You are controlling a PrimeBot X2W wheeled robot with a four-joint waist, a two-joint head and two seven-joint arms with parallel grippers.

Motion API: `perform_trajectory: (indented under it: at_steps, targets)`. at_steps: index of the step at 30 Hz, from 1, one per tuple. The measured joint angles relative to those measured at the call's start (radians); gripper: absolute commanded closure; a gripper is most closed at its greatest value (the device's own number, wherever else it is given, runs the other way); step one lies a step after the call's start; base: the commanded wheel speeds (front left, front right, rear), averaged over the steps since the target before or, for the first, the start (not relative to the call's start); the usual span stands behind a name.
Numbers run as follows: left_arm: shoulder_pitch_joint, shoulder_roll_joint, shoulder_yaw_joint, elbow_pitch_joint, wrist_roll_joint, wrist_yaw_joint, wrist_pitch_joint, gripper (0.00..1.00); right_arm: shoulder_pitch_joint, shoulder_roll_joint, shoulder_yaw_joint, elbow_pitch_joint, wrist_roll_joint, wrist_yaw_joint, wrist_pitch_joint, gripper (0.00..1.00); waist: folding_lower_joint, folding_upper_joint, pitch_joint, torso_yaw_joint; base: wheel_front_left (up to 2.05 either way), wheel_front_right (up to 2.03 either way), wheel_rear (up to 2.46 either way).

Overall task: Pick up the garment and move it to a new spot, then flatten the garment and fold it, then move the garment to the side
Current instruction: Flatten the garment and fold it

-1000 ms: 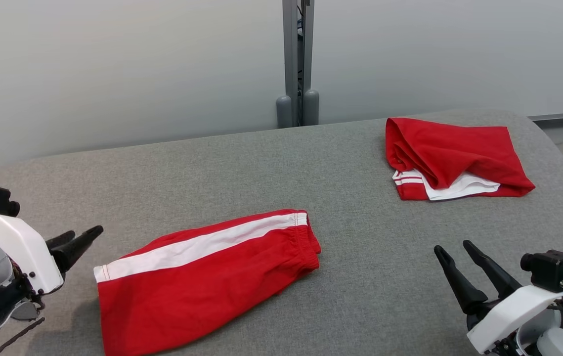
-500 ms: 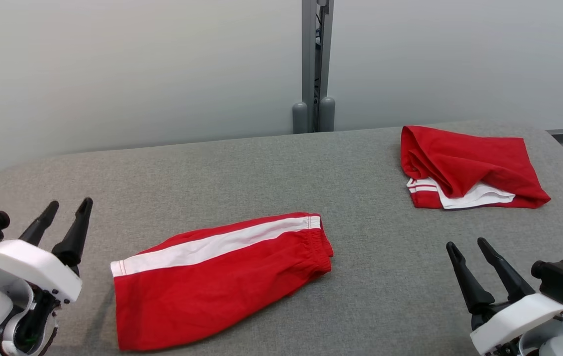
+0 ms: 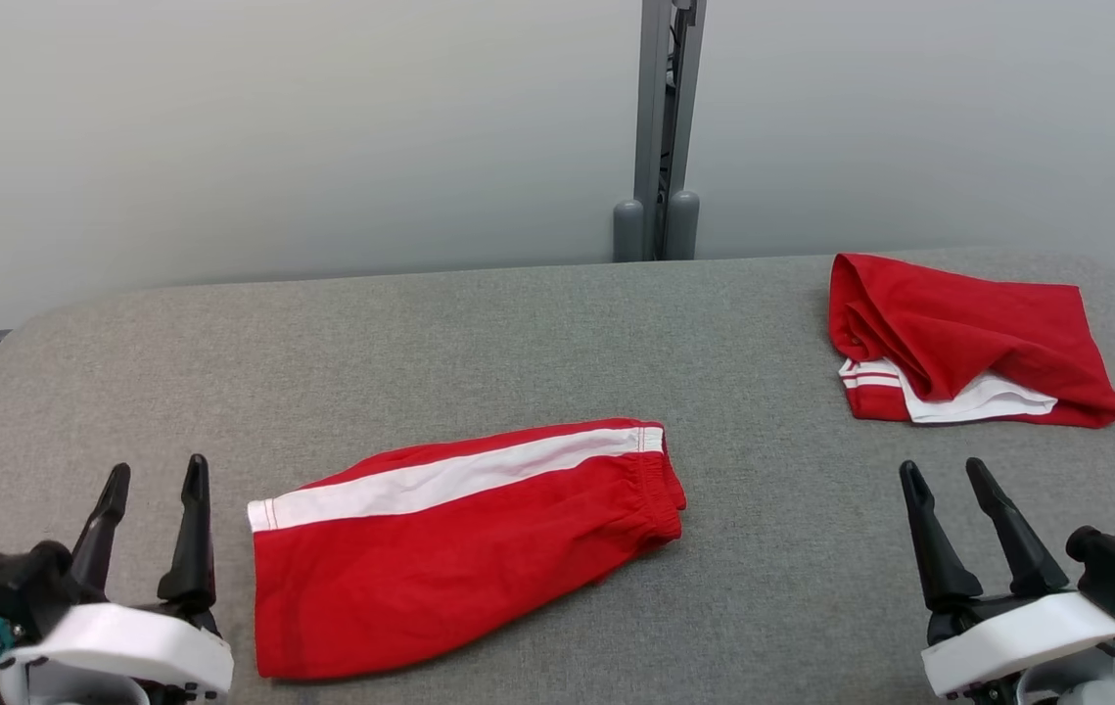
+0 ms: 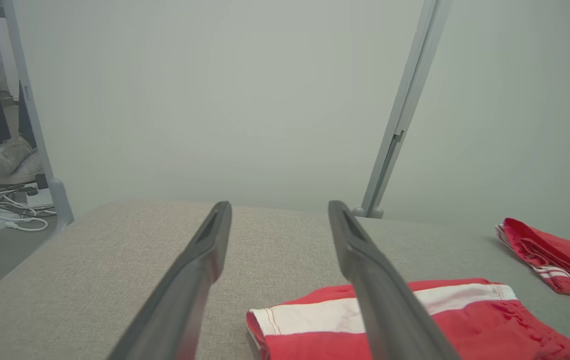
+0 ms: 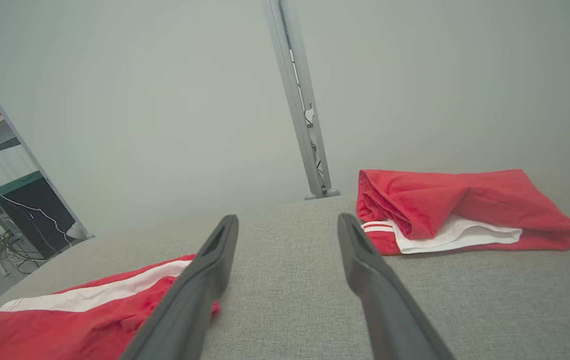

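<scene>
Left pincer (image 3: 156,466) and right pincer (image 3: 942,466) both hover low over the near edge of the grey counter (image 3: 440,333), their fingers spread apart and holding nothing. Between them, nearer the left one, the red shorts (image 3: 459,558) lie folded flat on the counter, with a white stripe along the far edge and the waistband toward the right. Well apart, at the far right corner, a second red garment (image 3: 978,328) sits loosely folded, with white fabric showing underneath. A grey post (image 3: 665,127) stands behind the counter.
</scene>
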Motion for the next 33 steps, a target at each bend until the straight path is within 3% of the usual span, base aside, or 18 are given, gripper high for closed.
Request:
perform_trajectory:
  at_steps: [6, 17, 27, 33]
  targets:
    - [0.091, -0.141, 0.137, -0.01, 0.117, -0.062, 0.0, 0.0, 0.025, 0.039, -0.032, -0.025, -0.056, 0.0, 0.0, 0.0, 0.0, 0.0, -0.006, 0.002, 0.0, 0.0, 0.0]
    - [0.127, -0.283, 0.248, 0.052, 0.258, -0.183, 0.0, 0.0, 0.04, 0.057, -0.008, 0.01, -0.076, 0.0, -0.001, 0.0, 0.0, 0.0, -0.004, 0.027, 0.0, 0.0, 0.0]
    - [0.114, -0.342, 0.294, 0.106, 0.327, -0.256, 0.0, 0.0, -0.064, 0.028, 0.081, 0.132, -0.001, 0.0, 0.039, 0.0, 0.0, 0.0001, -0.003, 0.08, 0.0, 0.0, 0.0]
    - [0.1, -0.363, 0.305, 0.133, 0.352, -0.283, 0.0, 0.0, -0.19, 0.017, 0.163, 0.256, 0.135, 0.0, 0.136, 0.0, 0.0, 0.0, -0.001, 0.136, 0.0, 0.0, 0.0]
